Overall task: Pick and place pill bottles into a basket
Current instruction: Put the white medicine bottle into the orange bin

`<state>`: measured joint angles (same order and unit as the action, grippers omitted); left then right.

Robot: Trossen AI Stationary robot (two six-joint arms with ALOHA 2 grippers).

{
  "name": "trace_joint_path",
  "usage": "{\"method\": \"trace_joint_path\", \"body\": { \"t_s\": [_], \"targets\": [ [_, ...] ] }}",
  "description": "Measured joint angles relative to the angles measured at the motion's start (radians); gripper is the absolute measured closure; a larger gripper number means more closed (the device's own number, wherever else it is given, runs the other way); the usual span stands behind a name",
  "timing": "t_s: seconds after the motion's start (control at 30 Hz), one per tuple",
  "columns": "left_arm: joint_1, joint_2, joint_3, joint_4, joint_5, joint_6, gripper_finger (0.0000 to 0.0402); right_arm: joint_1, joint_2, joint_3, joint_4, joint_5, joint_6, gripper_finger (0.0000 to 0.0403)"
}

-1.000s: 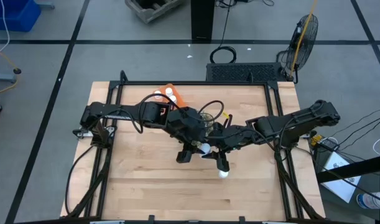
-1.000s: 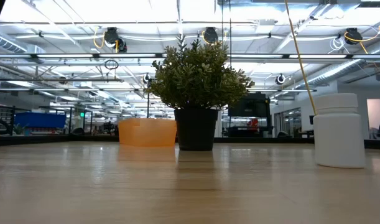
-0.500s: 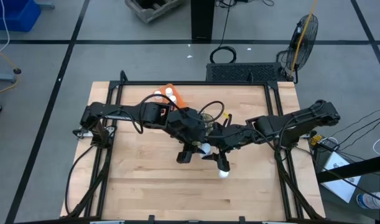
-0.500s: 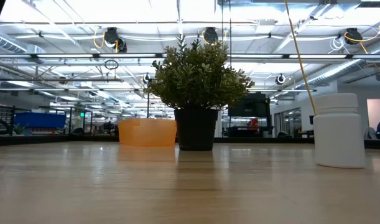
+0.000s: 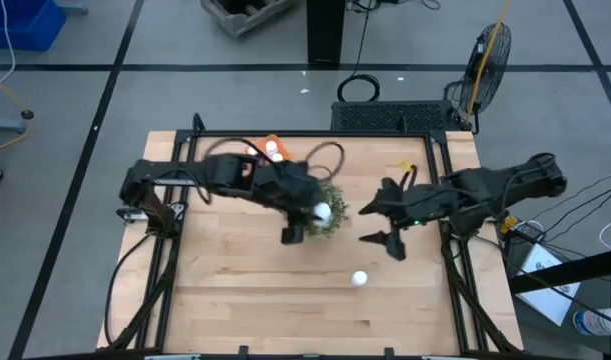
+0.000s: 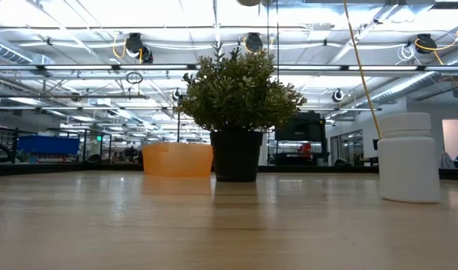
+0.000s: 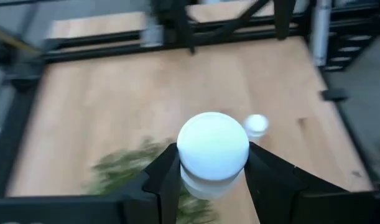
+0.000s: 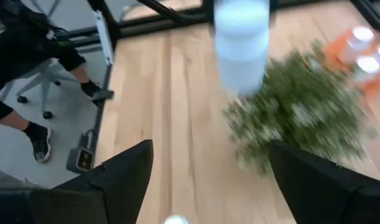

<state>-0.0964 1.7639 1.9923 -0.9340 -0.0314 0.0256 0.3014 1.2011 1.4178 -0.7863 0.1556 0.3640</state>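
Note:
A white pill bottle (image 5: 322,211) hangs over the green plant (image 5: 330,225) at mid table, with my left gripper (image 5: 310,220) shut on it; the right wrist view shows it too (image 8: 241,46). My right gripper (image 5: 383,228) stands open to the right of the plant, with nothing between its fingers (image 8: 124,177). Another pill bottle (image 5: 359,279) stands upright on the table nearer the front edge, also seen in the low view (image 6: 408,157). The orange basket (image 5: 285,160) sits on the table at the far side, behind the plant, with bottles (image 5: 272,148) in it. My left gripper pinches the pill bottle between its two fingers (image 7: 168,171), one on each side of the bottle's body just below the cap (image 7: 213,146). The fingers come slanting down from the table's left. The bottle is lifted clear, above the plant.
The potted plant (image 6: 240,97) stands between the basket (image 6: 178,160) and the table's middle. Black frame rails (image 5: 445,180) run along the table's edges. A person's leg and shoe (image 8: 37,140) show beside the table. Bare wood lies at the near left (image 5: 235,290).
My right gripper has opened, let go of the bottle and drawn back toward the table's right edge, rising. My left gripper has carried that bottle up and toward the far edge, over the plant. The bottle on the table has stayed where it was.

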Motion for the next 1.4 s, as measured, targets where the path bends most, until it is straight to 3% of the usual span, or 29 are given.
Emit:
{"method": "trace_joint_path", "body": {
  "t_s": [0.17,0.4,0.5,0.67,0.93,1.17,1.4],
  "targets": [
    [0.054,-0.074,0.001,-0.107,-0.102,-0.001,0.0245,0.024,-0.049,-0.002,-0.081,0.001,0.046,0.0109],
    [0.194,-0.134,0.001,-0.274,-0.249,0.009,0.0245,0.098,-0.024,-0.002,-0.079,0.001,0.086,0.0129],
    [0.278,-0.128,0.000,-0.348,-0.253,0.020,0.0245,0.142,-0.011,-0.003,-0.056,0.006,0.111,0.0132],
    [0.406,-0.135,-0.068,-0.318,-0.197,0.071,0.0245,0.218,-0.010,-0.003,0.020,0.104,0.127,0.0133],
    [0.527,-0.260,-0.406,-0.040,-0.023,0.083,0.0245,0.264,-0.010,-0.003,0.024,0.161,0.174,0.0133],
    [0.510,-0.405,-0.741,0.225,-0.007,0.037,0.0245,0.254,-0.010,-0.003,0.023,0.187,0.173,0.0133],
    [0.497,-0.423,-1.011,0.462,0.014,-0.013,0.0245,0.232,-0.010,-0.004,0.040,0.186,0.187,0.0133]
  ]
}}
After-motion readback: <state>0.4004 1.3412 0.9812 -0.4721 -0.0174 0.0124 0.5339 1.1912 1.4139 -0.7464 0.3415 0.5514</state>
